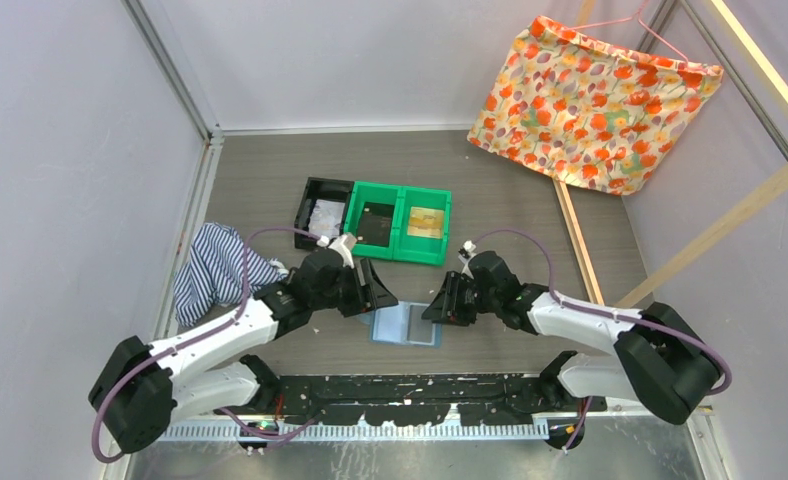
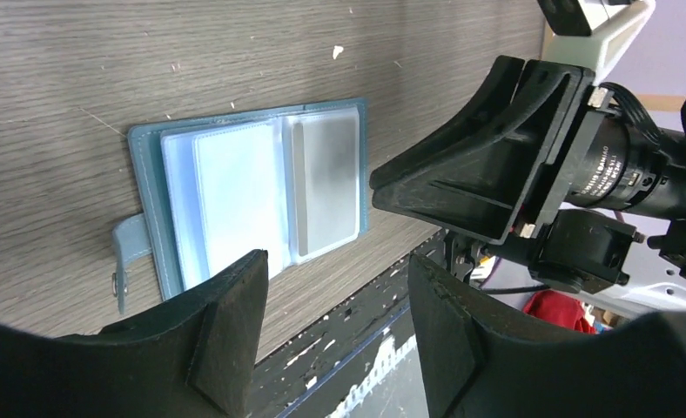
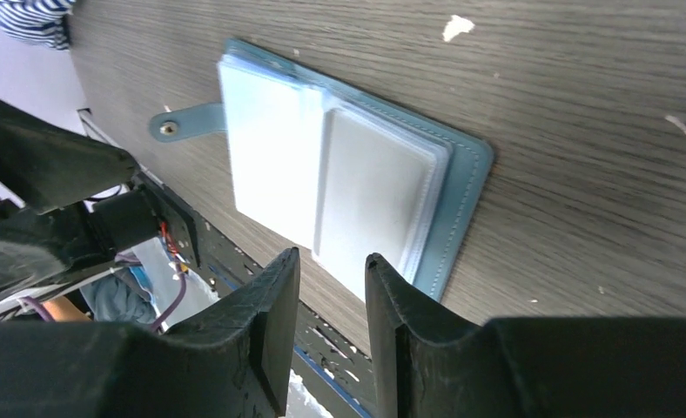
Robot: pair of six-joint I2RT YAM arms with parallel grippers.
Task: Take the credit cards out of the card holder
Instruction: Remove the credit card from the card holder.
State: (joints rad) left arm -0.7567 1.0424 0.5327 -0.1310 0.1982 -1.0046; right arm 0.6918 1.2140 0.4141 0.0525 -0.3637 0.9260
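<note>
Two black plastic grippers meet over a card holder (image 1: 407, 326) that lies open and flat near the front edge of the table (image 1: 510, 190), between the two arms. We see a small teal-blue folding wallet with a stitched border and rounded corners. Inside are glossy, paler blue clear sleeves stacked in two panels. A short closing tab (image 2: 131, 252) with a metal snap sticks out from one short edge. Through the sleeve on the panel away from the tab, a pale grey card (image 2: 325, 187) shows, thin and rectangular with rounded corners. We cannot make out any other card behind the glare.

The left gripper (image 1: 375, 298) hangs at the holder's left edge with its wedge-shaped fingers (image 2: 235, 331) spread wide and nothing between them. The right gripper (image 1: 438, 306) hangs at the right edge, its fingers (image 3: 270, 322) parted by a narrow gap, also holding nothing. The left one is clear of the holder; we cannot tell whether the right one touches it.

The table has a matte grey-brown wood grain, dotted with small white flecks. Farther back sit two green plastic bins (image 1: 400, 222) joined side by side, touching a black bin (image 1: 322, 212). A crumpled blue-and-white striped cloth (image 1: 215, 268) lies at the left. Plain white walls enclose the space, and an orange floral cloth (image 1: 595, 105) hangs at the back right beside pale wooden strips.
</note>
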